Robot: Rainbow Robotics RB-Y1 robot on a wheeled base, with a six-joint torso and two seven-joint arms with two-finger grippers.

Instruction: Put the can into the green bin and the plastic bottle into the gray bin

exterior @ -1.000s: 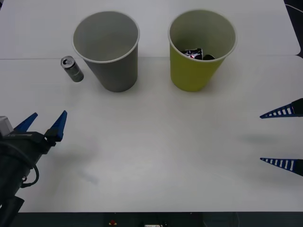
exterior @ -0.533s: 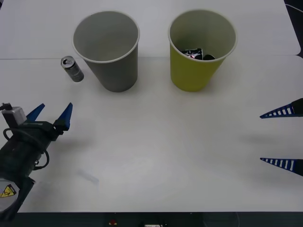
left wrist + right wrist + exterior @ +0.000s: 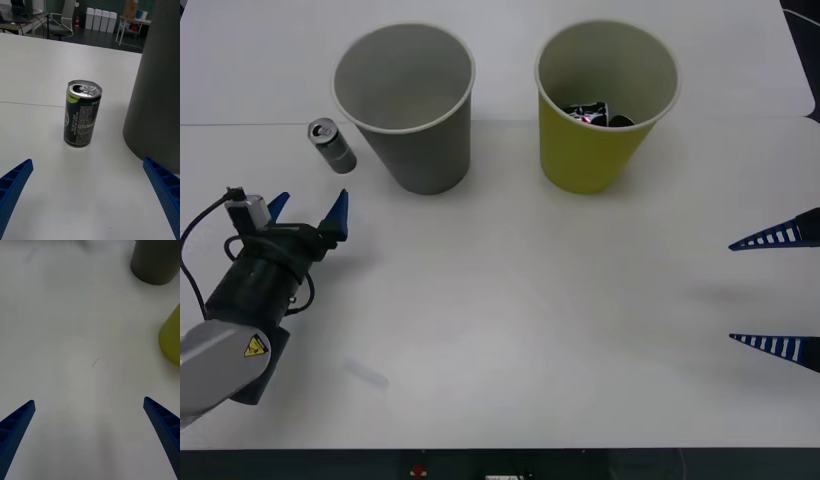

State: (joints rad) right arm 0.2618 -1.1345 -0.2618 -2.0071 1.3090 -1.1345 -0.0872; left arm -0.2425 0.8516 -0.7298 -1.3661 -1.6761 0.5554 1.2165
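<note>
White and matte, the broad desk [image 3: 510,330] carries everything, with a seam running across it toward the far edge. Two large paper-cup-shaped bins stand side by side near that far edge: the gray bin [image 3: 408,110] with pale rim and tapered sides toward the far left, apparently empty, and the yellow-green bin [image 3: 600,110] to its right, with dark crumpled items lying at its bottom, too small to identify.

Next in size, the left gripper [image 3: 308,215] sits low over the desk's left side, its blue ribbed fingers spread wide and aimed at the can. The right gripper [image 3: 777,290] hangs at the right edge, fingers likewise wide apart, holding nothing and parked.

Smallest is the slim dark gray-black drink can [image 3: 332,146] with silver pull-tab top, standing upright just beside the gray bin, on its left.

Judging by this, the can is not yet grasped, let alone binned; its delivery to the green bin remains, and no plastic bottle lies on the desk.
</note>
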